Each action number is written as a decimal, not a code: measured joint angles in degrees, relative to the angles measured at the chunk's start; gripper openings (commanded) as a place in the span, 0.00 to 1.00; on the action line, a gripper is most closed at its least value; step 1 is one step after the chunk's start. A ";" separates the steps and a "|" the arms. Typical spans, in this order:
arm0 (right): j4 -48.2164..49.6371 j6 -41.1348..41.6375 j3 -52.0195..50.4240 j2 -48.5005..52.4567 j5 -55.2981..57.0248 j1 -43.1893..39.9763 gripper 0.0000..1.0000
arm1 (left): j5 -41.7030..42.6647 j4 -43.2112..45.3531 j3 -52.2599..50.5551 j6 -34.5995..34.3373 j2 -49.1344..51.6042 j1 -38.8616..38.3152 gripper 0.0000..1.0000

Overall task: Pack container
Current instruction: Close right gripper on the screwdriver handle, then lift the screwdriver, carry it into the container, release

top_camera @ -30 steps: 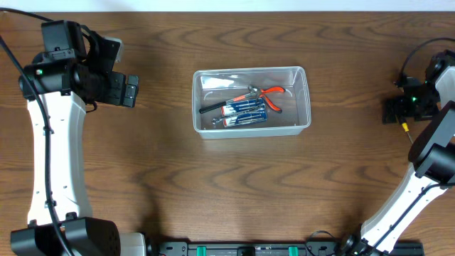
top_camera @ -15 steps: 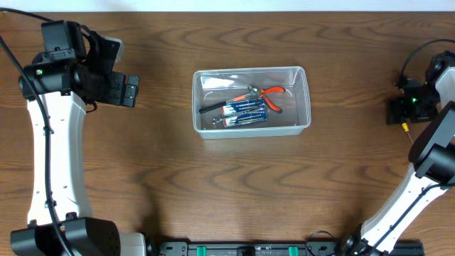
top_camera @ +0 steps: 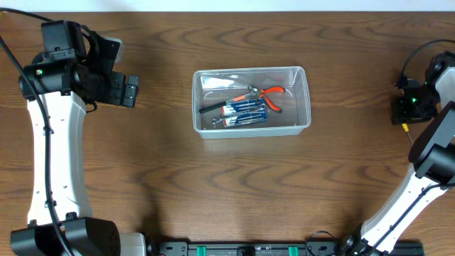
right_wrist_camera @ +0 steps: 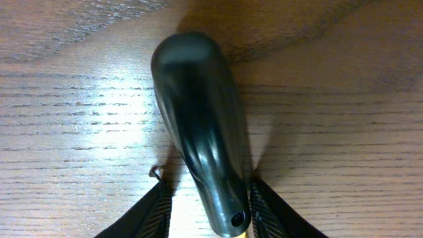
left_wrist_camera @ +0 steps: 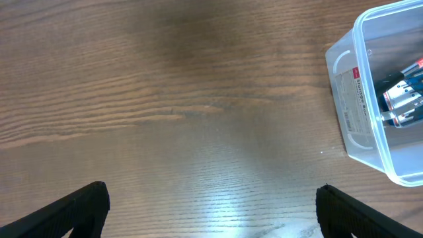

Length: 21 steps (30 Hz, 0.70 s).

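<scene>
The clear container [top_camera: 250,70] stands at the table's centre, and its corner [left_wrist_camera: 362,79] shows at the right of the left wrist view. Inside lie orange-handled pliers [top_camera: 272,96], blue-labelled cylinders [top_camera: 242,111] and a dark-handled tool [top_camera: 212,108]. My left gripper [top_camera: 130,91] hovers open over bare wood [left_wrist_camera: 211,205], left of the container. At the far right my right gripper [top_camera: 409,108] straddles a black tool handle [right_wrist_camera: 195,99] lying on the table. Its jaws are partly closed: the right finger [right_wrist_camera: 264,208] is against the handle, the left finger [right_wrist_camera: 155,211] a sliver off. A yellow tip [top_camera: 404,129] pokes out below.
Cables [top_camera: 416,53] loop behind the right arm near the table's right edge. The left arm's white link [top_camera: 53,156] runs down the left side. A black rail [top_camera: 284,249] lies along the front edge.
My right gripper's jaws have narrowed from wide open to close around the black handle. The left arm and the container have not moved.
</scene>
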 measured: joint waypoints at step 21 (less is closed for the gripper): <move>-0.04 0.87 -0.04 -0.04 -0.26 0.04 0.19 | 0.00 0.00 0.00 0.00 -0.02 0.00 0.98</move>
